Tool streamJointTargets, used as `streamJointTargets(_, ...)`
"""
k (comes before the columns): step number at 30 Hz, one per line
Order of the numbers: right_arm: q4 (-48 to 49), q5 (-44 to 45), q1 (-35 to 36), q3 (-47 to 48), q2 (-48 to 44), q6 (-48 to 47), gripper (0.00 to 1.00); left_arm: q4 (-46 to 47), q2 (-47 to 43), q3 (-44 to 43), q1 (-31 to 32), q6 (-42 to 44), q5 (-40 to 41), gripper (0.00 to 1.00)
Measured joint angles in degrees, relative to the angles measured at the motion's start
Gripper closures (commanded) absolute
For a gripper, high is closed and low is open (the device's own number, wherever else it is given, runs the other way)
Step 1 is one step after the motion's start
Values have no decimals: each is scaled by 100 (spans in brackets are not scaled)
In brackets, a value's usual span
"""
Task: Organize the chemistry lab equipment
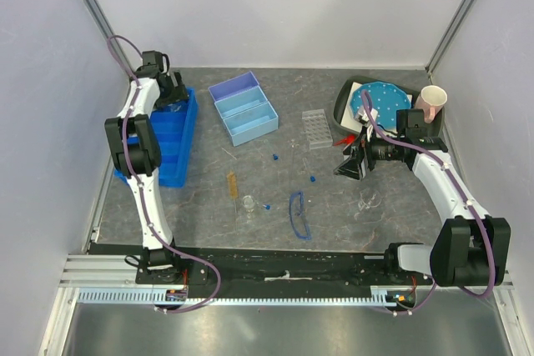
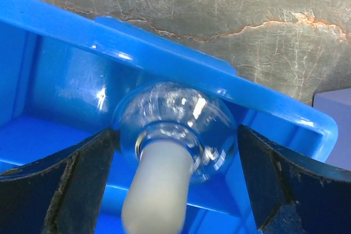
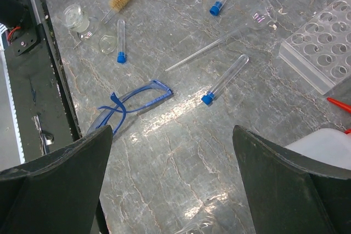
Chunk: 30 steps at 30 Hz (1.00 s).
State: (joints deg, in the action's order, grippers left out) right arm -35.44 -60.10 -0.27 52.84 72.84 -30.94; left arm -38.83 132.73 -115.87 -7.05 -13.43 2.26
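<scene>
Fingers (image 2: 71, 184) of the left gripper (image 2: 175, 154) are spread on both sides of a flask (image 2: 181, 110), just inside the bin (image 2: 164, 53) wall. The smooth round glass could slip and be cracked against the plastic if released high. Its bulb is clear and its neck frosted white. The right gripper (image 3: 173, 179) is spread wide and empty above glasses (image 3: 134, 98) and tubes (image 3: 224, 80) lying apart on the table (image 3: 192, 152). The tubes could be sent rolling by a careless descent.
</scene>
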Motion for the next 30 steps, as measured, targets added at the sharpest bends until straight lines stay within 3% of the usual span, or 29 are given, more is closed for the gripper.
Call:
streamJointTargets(10, 0, 61, 0, 0, 0, -48, 2, -192, -116, -44, 0, 9, -282, 0)
streamJointTargets(17, -7, 98, 0, -2, -31, -153, 2, -264, -1137, 243, 0, 7, -291, 0)
streamJointTargets(23, -37, 111, 0, -127, -326, -402, 2, 35, -2857, 1405, 0, -2, -503, 0)
streamJointTargets(30, -109, 35, 0, -208, -605, -688, 2, 833, -5215, 3836, -2, -326, -1362, 0)
